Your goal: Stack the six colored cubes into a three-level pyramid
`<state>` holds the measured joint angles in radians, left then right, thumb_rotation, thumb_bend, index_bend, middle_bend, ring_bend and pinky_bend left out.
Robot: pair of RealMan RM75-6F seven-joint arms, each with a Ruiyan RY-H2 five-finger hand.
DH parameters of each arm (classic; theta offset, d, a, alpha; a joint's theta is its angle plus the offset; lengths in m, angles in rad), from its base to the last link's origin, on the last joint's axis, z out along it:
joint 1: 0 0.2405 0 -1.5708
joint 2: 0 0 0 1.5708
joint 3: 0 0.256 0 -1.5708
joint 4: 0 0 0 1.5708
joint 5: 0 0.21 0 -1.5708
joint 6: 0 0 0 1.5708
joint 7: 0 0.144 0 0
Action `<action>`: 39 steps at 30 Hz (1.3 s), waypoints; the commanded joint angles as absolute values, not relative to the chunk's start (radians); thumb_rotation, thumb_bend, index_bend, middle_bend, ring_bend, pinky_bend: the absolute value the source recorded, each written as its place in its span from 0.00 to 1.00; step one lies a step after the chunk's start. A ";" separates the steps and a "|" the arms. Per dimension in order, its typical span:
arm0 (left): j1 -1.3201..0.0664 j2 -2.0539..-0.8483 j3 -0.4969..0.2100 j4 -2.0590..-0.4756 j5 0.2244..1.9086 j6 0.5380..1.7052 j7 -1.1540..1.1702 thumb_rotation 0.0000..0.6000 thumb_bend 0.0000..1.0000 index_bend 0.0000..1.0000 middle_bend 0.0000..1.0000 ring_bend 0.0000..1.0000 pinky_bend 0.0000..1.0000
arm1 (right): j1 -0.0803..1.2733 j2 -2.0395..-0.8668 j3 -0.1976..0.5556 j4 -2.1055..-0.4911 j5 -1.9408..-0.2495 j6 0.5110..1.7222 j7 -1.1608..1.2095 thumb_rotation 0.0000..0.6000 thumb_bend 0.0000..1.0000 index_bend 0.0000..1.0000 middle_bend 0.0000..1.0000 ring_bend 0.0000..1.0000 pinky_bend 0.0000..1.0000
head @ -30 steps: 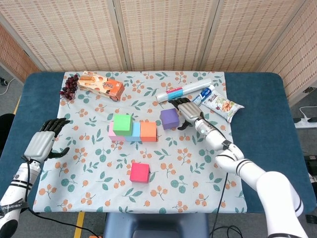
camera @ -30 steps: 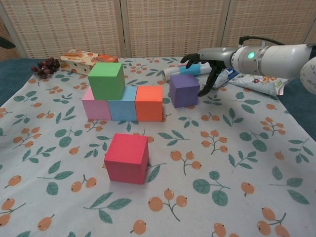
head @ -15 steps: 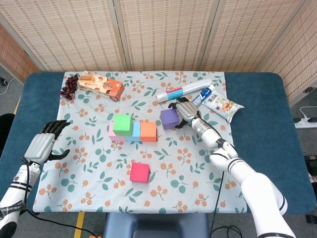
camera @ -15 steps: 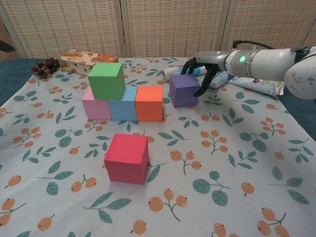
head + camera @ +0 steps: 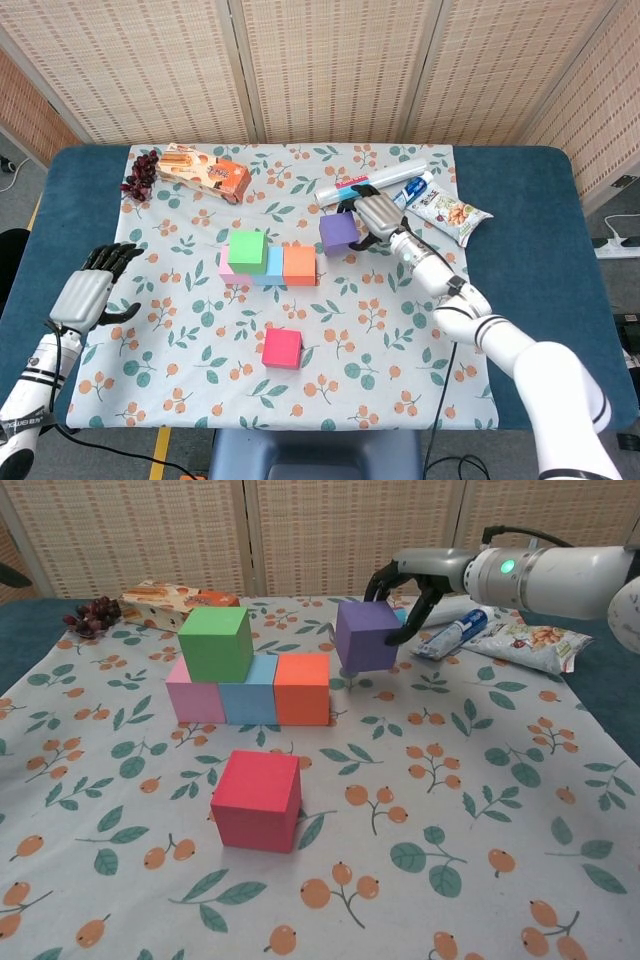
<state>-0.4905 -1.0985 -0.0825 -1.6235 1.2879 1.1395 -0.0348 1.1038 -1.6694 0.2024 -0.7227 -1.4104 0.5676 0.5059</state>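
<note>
Far left, our left hand hovers with fingers spread, holding nothing. Grapes and a snack box lie at the far left of the cloth. At the centre, pink, blue and orange cubes sit touching in a row running left to right, a green cube on top. A magenta cube sits nearer. Right of the row, our right hand clamps the purple cube, lifted and slightly tilted. A toothpaste tube and snack packet lie beyond.
</note>
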 commanded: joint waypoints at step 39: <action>-0.439 -1.113 -0.070 -1.609 1.392 1.159 -0.073 1.00 0.29 0.14 0.09 0.00 0.04 | 1.247 -1.585 0.307 -1.308 -0.437 0.739 -0.429 1.00 0.15 0.33 0.37 0.04 0.00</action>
